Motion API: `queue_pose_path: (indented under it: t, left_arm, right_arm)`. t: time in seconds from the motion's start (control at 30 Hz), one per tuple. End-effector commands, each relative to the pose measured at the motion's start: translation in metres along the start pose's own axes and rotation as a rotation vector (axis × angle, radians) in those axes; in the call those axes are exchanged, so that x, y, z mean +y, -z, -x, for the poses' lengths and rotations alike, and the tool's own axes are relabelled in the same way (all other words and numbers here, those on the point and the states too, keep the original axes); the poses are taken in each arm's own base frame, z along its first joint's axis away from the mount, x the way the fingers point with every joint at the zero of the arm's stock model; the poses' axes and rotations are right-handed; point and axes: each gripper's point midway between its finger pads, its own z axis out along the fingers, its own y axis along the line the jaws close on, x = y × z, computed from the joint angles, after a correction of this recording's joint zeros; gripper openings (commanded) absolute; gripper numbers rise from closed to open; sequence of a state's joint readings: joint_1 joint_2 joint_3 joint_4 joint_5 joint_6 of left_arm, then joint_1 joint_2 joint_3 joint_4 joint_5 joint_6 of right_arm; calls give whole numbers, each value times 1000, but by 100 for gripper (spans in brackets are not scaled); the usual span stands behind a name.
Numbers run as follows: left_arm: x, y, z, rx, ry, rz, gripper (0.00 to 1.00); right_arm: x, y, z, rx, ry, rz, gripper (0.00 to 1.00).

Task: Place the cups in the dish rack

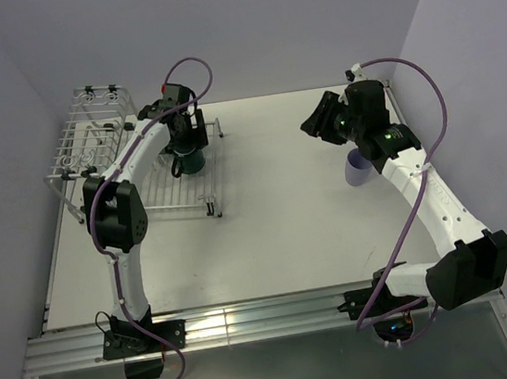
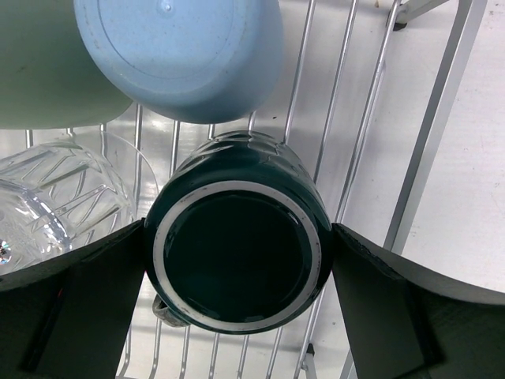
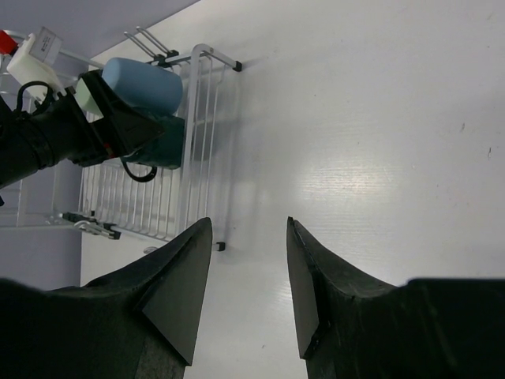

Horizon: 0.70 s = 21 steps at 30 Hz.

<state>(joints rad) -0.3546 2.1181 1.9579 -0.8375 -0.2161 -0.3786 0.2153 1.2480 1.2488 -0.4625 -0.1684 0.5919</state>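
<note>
The dark green mug (image 2: 237, 253) stands base up on the flat grid of the white dish rack (image 2: 442, 118). My left gripper (image 2: 238, 237) is open around it, with one finger at each side. The light blue tumbler (image 2: 181, 55), the pale green tumbler (image 2: 47, 71) and the clear glass (image 2: 55, 197) sit on the rack just beyond it. The lavender tumbler (image 1: 356, 168) stands on the table on the right, partly under my right arm. My right gripper (image 3: 248, 229) is open and empty above the table, and it faces the rack (image 3: 197, 158).
The rack's raised basket (image 1: 88, 136) is at the far left, against the left wall. The rack's foot (image 3: 221, 246) stands on the white table (image 1: 284, 204). Walls close in the left, back and right sides.
</note>
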Motion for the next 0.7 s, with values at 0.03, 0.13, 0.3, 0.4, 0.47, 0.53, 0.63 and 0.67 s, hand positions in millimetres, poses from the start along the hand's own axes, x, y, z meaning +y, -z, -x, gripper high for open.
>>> queue_pose_path:
  t: [0.03, 0.13, 0.3, 0.4, 0.47, 0.53, 0.63, 0.67]
  left_arm:
    - [-3, 40, 36, -130, 8, -16, 99]
    - [-1, 40, 37, -132, 10, -6, 99]
    - [0, 36, 33, -122, 13, 4, 99]
    - [0, 40, 36, -135, 17, -2, 99]
    - [0, 45, 40, -150, 18, -4, 99]
    - [1, 49, 45, -164, 17, -4, 99]
    - [2, 52, 47, -167, 15, 0, 99]
    - [2, 53, 48, -170, 15, 0, 99]
  right_arm:
    - [-2, 2, 5, -22, 23, -13, 51]
    - [-2, 1, 3, -18, 23, -12, 51]
    - [-3, 2, 3, -20, 24, -18, 51]
    - [-4, 3, 4, -22, 27, -21, 51]
    - [-4, 3, 4, -23, 29, -22, 51]
    - [-4, 3, 5, -25, 30, -24, 51]
    - [-4, 3, 5, -23, 28, -25, 51]
    - [-4, 3, 5, -24, 28, -27, 51]
